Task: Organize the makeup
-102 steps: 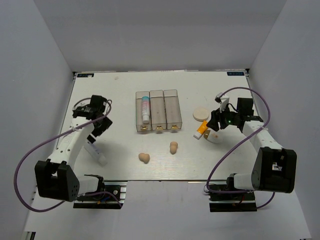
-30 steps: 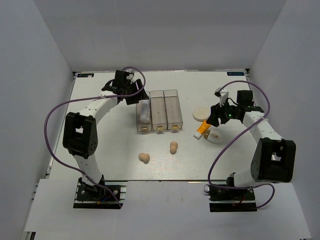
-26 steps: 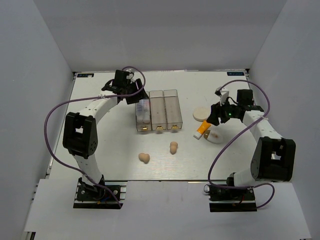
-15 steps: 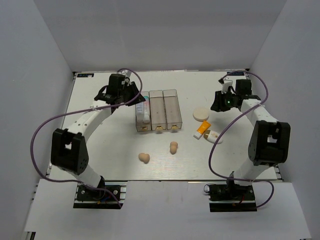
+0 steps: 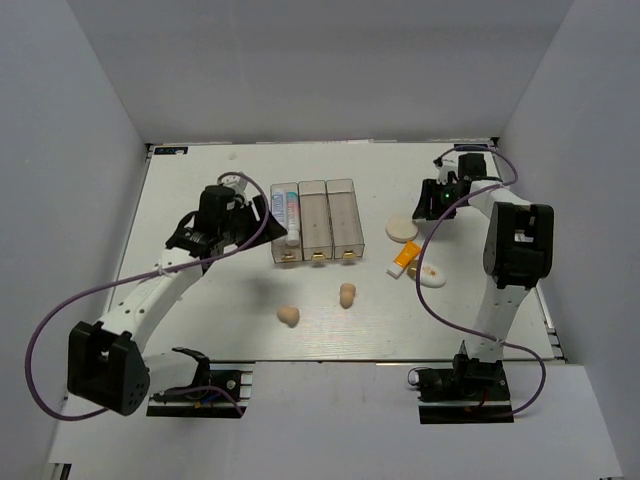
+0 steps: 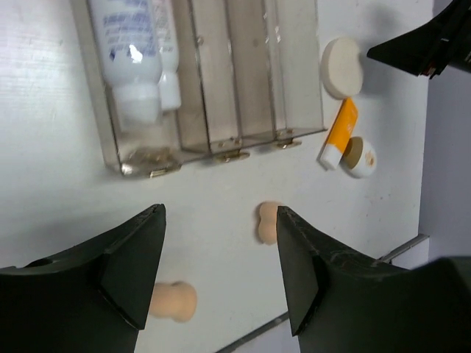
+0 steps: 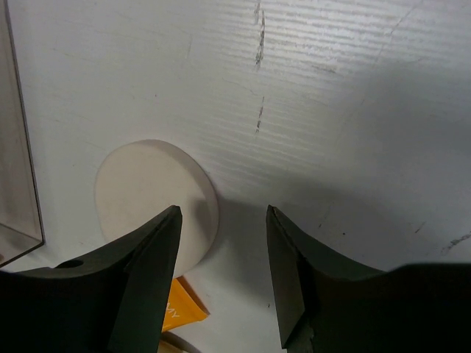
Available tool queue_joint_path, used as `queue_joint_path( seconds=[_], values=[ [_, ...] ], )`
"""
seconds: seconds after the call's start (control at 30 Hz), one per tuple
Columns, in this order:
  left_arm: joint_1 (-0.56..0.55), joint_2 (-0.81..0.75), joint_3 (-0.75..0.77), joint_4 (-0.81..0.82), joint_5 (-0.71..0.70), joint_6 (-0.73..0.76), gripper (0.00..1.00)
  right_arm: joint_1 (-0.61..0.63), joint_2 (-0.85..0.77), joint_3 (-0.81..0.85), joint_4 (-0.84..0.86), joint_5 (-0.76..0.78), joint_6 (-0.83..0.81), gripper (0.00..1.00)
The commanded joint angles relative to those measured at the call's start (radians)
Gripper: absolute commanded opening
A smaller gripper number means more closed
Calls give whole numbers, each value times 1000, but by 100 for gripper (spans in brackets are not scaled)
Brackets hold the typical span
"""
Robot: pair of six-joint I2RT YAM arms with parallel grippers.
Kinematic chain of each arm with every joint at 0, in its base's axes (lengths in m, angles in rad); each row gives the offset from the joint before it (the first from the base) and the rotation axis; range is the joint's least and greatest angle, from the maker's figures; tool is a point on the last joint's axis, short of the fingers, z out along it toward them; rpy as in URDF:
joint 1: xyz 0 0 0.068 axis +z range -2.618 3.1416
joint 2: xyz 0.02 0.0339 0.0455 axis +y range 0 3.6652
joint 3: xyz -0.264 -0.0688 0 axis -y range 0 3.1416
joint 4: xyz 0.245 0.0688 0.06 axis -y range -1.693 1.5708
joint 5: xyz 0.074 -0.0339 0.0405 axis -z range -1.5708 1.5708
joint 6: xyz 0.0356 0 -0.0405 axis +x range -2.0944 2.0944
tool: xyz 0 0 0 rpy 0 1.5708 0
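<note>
Left tool (image 6: 220, 215) hangs with its fingers spread wide and nothing between them, over the left part of the white counter (image 5: 200, 300), just left of the clear three-compartment plastic box (image 5: 343, 188). That box stands at the middle of the counter toward the far side. Its left compartment holds the white tube with a pink and blue label (image 5: 290, 215), lying lengthwise; the middle and right compartments show only their clear walls. The right tool (image 7: 223, 213) is also spread apart and empty, at the far right of the counter, just beyond the round cream puff (image 5: 402, 229), which lies flat to the right of the box. Nearer than the puff lies the orange and white tube (image 5: 405, 257), and beside its near end is the white oval pad (image 5: 433, 277). Two beige egg-shaped sponges (image 5: 288, 316) lie apart on the near middle of the counter, the right one (image 5: 347, 295) slightly farther. The right wrist view shows faint ridges and a few dark scuffs (image 7: 259, 110) on the surface. Plain pale grey walls (image 5: 320, 70) enclose the counter on the left, far and right sides.
</note>
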Motion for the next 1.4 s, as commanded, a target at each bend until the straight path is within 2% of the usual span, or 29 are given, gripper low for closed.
queue_joint_path(
  seconds=[0.0, 0.17, 0.33, 0.43, 0.57, 0.6, 0.67, 0.7, 0.73, 1.1, 1.37],
  values=[
    [-11, -106, -52, -66, -28, -30, 72, 8, 14, 46, -40, -2, 27, 56],
    [-11, -195, -118, -119, -37, -59, 72, 19, 45, 53, -92, -17, 20, 55],
    [-11, -218, -152, -126, -29, -76, 72, 36, 59, 29, -106, -11, 8, 54],
    [-11, -219, -165, -127, -23, -81, 72, 35, 73, 24, -110, -6, 11, 48],
    [-11, -219, -184, -130, -14, -89, 72, 65, 82, 23, -116, -14, 15, 30],
    [-11, -223, -187, -132, -9, -92, 72, 65, 79, 23, -118, -26, 12, 20],
    [-11, -232, -208, -124, 0, -101, 72, 61, 73, 30, -124, -48, 0, 10],
    [-11, -232, -217, -121, 14, -102, 72, 58, 62, 41, -129, -63, -12, 2],
    [-11, -236, -234, -115, 23, -105, 72, 54, 56, 47, -135, -74, -20, 0],
    [-11, -221, -317, -113, 83, -119, 73, 71, -199, 104, -110, -333, -141, 0],
    [-29, -158, -328, -101, 104, -107, 72, 189, -265, 148, -86, -367, -132, 0]
  ],
)
